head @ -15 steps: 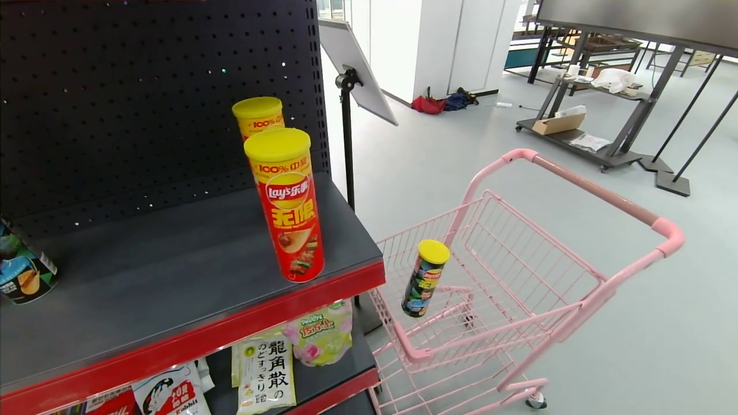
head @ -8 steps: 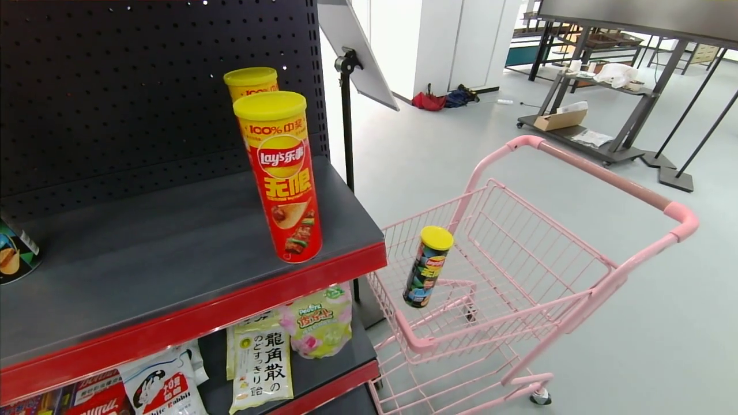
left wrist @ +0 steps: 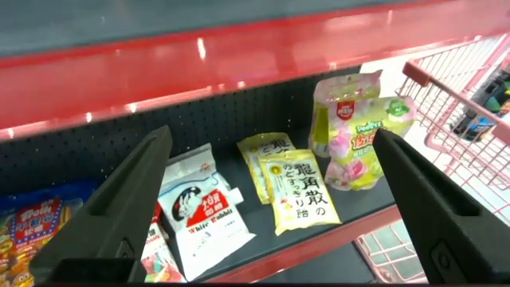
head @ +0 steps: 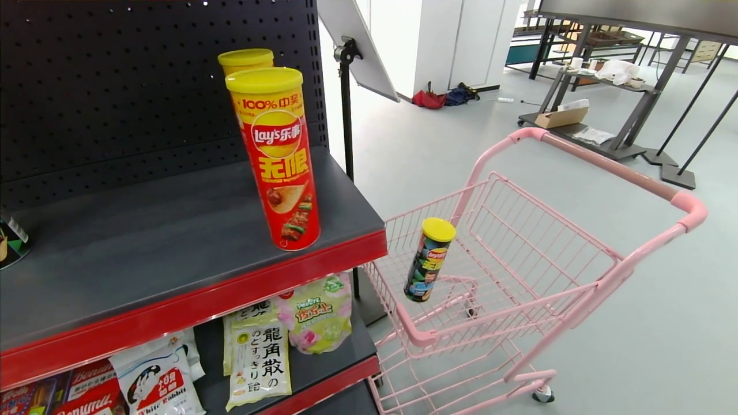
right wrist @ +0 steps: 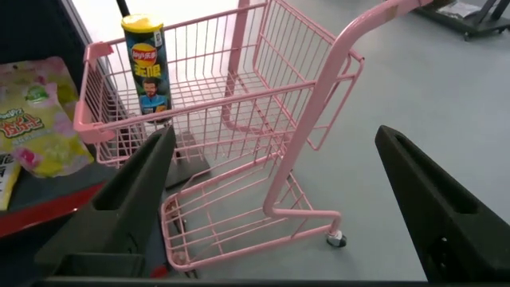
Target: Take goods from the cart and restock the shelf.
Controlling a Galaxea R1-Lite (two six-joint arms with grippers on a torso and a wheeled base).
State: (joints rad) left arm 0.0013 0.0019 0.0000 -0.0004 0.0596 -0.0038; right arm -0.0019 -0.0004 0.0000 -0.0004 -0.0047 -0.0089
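Note:
A dark chip can with a yellow lid [head: 429,259] leans inside the pink cart [head: 576,167], near the basket's shelf-side corner. The right wrist view also takes in the can [right wrist: 147,64] and the cart [right wrist: 319,104]. My right gripper [right wrist: 275,135] is open, apart from the cart and holding nothing. Two red chip cans stand on the grey top shelf [head: 144,230], one near the front [head: 279,161] and one behind it [head: 245,57]. My left gripper [left wrist: 271,135] is open before the lower shelf, facing several snack bags [left wrist: 303,191].
A pole with a white board [head: 346,115] stands between shelf and cart. A dark can [head: 8,242] sits at the top shelf's left edge. Snack bags [head: 259,357] fill the lower shelf. A black rack [head: 599,115] stands far back right, with bare floor right of the cart.
The whole head view has shifted, so the camera moved; shelf and cart look nearer. The cans and the cart have not moved among themselves.

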